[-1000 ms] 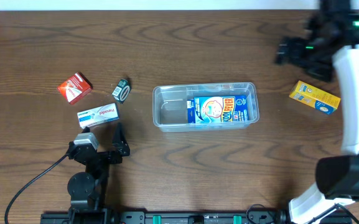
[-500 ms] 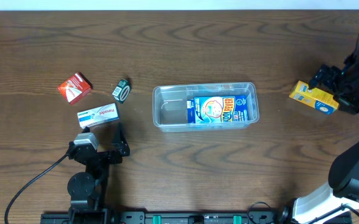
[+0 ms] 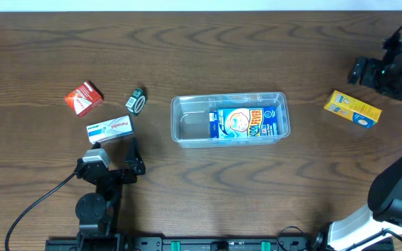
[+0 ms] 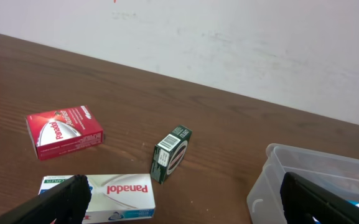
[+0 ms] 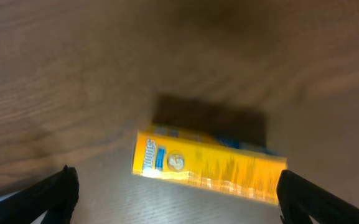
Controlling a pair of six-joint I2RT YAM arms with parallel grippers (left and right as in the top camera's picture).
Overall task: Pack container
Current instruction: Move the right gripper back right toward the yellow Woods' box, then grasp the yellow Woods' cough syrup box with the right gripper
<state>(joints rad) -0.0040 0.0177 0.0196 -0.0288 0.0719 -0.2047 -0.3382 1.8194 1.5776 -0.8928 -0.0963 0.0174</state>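
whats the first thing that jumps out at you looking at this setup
The clear container in the middle of the wooden table stands out first, with a blue box lying flat in its right half. A bright yellow box lies alone off to the right. On the left a red Panadol box, a white Panadol box and a small dark green box sit close together.

Overhead: bright, even, sharp; faint glare on the clear plastic rectangular container (image 3: 228, 95). Left wrist: crisp, diffuse light, short soft shadows. Right wrist: heavily blurred; yellow cardboard box (image 5: 210, 165) smeared, dark shadow at its far side.
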